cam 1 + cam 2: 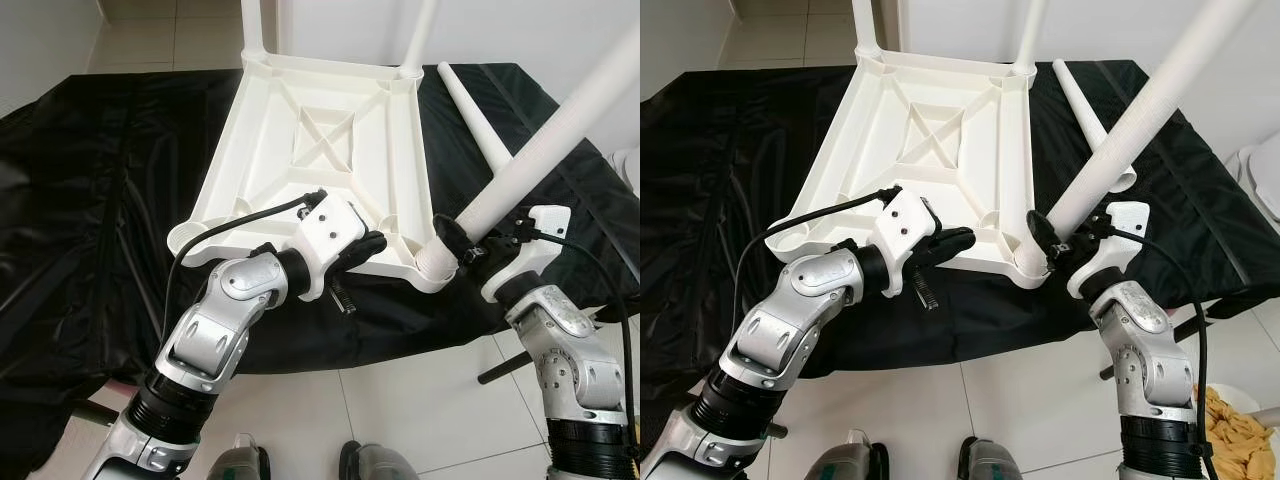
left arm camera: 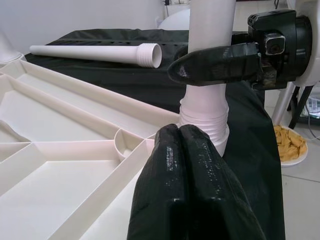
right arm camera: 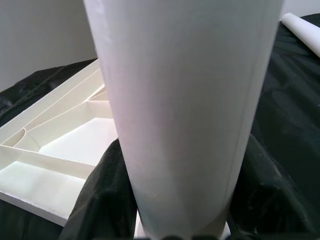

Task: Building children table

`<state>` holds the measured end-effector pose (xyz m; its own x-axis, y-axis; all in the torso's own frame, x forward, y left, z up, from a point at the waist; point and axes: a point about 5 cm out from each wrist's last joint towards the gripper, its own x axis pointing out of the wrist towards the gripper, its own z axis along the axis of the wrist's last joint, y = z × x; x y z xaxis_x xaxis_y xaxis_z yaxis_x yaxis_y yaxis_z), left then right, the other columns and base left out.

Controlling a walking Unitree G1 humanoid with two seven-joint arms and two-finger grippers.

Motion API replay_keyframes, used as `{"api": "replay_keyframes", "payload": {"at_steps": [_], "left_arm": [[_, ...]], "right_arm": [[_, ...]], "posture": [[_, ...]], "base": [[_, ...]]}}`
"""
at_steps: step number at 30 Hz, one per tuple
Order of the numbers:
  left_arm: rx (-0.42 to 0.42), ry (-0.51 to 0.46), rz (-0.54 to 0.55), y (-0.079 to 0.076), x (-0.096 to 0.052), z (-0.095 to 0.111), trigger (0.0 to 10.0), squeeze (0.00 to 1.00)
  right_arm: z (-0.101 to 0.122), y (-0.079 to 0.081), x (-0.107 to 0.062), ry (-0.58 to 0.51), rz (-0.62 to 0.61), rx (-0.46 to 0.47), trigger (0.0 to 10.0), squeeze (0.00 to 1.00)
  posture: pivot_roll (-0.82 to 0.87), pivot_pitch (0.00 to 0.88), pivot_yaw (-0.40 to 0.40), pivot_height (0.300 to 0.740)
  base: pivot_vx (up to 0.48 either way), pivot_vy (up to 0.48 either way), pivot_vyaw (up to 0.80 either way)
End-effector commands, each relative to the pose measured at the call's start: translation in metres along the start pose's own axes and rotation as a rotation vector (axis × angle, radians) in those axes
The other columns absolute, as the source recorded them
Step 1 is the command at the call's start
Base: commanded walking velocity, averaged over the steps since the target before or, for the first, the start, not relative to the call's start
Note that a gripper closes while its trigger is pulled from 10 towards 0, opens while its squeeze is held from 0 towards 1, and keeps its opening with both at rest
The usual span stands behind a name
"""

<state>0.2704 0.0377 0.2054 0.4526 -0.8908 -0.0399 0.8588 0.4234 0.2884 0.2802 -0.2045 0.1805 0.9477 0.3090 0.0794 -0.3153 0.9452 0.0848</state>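
Note:
The white plastic table top [image 1: 320,140] lies upside down on a black cloth [image 1: 110,200]. Two legs [image 1: 255,30] [image 1: 420,35] stand in its far corners. A third leg [image 1: 480,130] lies loose on the cloth to the right. My right gripper [image 1: 455,240] is shut on the fourth leg [image 1: 540,150], whose threaded end sits tilted in the near right corner socket [image 2: 205,120]. In the right wrist view this leg [image 3: 185,100] sits between the black fingers [image 3: 100,190]. My left gripper [image 2: 180,131] is shut, with its tips held above the table's near rim beside that socket.
The cloth hangs over the front edge down to a tiled floor [image 1: 400,410]. A plate of yellow chips [image 1: 1240,420] sits on the floor at the right. My feet [image 1: 300,465] stand close to the front edge. A white rounded object [image 1: 1265,165] is at the far right.

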Motion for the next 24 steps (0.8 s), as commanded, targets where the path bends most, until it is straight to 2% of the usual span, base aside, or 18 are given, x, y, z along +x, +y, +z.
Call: {"api": "replay_keyframes", "payload": {"at_steps": [1,7,15,19,20,24], "left_arm": [[-0.002,0.002,0.025,0.001,0.000,0.001,10.0,0.00],[-0.004,0.001,0.027,0.001,-0.001,0.001,10.0,0.00],[-0.002,0.001,0.029,0.002,0.000,0.002,10.0,0.00],[-0.001,0.000,0.031,0.003,0.000,0.002,10.0,0.00],[0.000,-0.001,0.034,0.003,0.000,0.003,10.0,0.00],[0.001,-0.001,0.039,0.004,-0.001,0.003,10.0,0.00]], "right_arm": [[-0.024,-0.007,-0.004,0.115,-0.054,0.038,10.0,0.00],[-0.025,-0.001,0.000,0.123,-0.028,0.013,10.0,0.00],[-0.020,0.005,0.014,0.157,0.032,-0.037,10.0,0.00],[-0.019,0.005,0.020,0.170,0.050,-0.078,10.0,0.00],[-0.019,0.006,0.022,0.176,0.075,-0.122,10.0,0.00],[-0.019,0.012,0.023,0.160,0.134,-0.197,10.0,0.00]], "posture": [[0.04,0.130,-0.021,0.740],[0.04,0.130,-0.022,0.740],[0.05,0.127,-0.024,0.740],[0.05,0.128,-0.025,0.740],[0.05,0.127,-0.027,0.740],[0.05,0.127,-0.029,0.740]], "base": [[0.000,0.000,0.00],[0.000,0.000,0.00],[0.000,0.000,0.00],[0.000,0.000,0.00],[0.000,0.000,0.00],[0.000,0.000,0.00]]}}
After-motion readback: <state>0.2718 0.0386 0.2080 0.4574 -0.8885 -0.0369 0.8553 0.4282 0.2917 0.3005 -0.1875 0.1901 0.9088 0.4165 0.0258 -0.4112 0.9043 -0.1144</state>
